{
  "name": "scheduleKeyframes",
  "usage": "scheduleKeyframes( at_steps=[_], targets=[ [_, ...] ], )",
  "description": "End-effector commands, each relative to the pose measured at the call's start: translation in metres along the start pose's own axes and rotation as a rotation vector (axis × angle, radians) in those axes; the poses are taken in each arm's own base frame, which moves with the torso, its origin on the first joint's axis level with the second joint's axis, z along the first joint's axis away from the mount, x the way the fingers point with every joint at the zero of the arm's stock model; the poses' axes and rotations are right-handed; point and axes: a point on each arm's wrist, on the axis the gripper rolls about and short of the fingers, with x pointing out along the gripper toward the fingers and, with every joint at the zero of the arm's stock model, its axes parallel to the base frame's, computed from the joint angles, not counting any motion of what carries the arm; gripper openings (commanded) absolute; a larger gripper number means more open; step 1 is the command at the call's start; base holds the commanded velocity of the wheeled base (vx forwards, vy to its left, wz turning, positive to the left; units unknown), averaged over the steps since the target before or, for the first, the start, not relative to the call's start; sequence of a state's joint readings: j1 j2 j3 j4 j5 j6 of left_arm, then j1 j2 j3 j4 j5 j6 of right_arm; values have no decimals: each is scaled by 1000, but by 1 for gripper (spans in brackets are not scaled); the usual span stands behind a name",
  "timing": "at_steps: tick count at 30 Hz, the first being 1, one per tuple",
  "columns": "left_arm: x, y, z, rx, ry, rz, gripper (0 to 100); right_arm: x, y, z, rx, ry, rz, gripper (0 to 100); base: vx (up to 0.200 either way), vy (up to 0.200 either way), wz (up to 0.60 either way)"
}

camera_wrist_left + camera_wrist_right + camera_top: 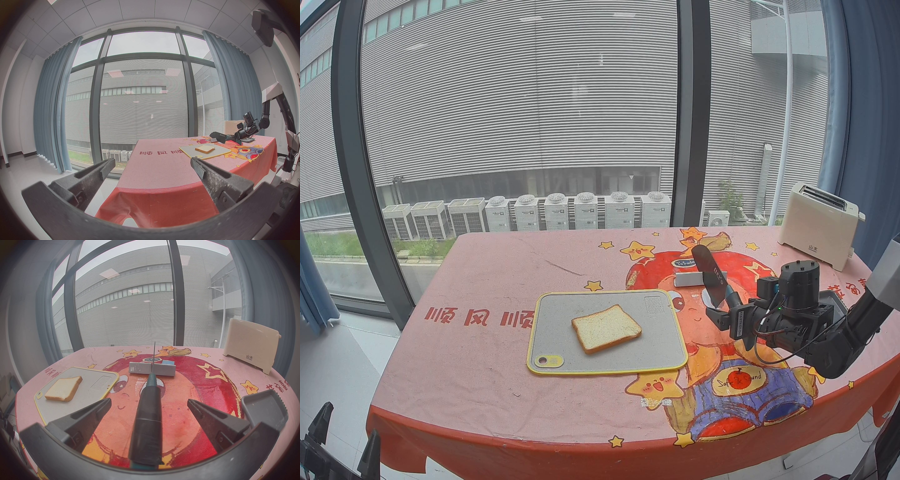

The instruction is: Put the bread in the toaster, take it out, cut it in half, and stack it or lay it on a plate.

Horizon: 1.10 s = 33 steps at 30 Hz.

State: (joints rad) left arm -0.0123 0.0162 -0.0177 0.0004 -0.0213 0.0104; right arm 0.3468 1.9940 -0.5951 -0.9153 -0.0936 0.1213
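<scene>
Right tool (148,401) spread wide around knife (146,427) handle, nothing clamped; knife could be knocked askew by off-centre closing, bread (606,328) left uncut.

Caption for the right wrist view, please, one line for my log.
Open right gripper straddles the knife handle; bread lies on the board, toaster stands farther off.

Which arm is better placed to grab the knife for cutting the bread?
Right. The right end effector is open astride the knife handle; the left end effector hangs off the table, far from it.
</scene>
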Motion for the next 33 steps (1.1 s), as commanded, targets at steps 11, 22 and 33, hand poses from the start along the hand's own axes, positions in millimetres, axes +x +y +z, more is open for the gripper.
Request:
scheduleKeyframes(
  at_steps=[11, 22, 33],
  targets=[
    [1, 0, -5, 0, 10, 0, 100, -1, 1, 1, -1, -3, 3, 0, 0, 0, 0],
    [1, 0, -5, 0, 10, 0, 100, -6, 2, 6, 0, -26, 9, 0, 0, 0, 0],
    [1, 0, -5, 0, 10, 0, 100, -19, 3, 17, 3, -71, 16, 0, 0, 0, 0]
  ],
)
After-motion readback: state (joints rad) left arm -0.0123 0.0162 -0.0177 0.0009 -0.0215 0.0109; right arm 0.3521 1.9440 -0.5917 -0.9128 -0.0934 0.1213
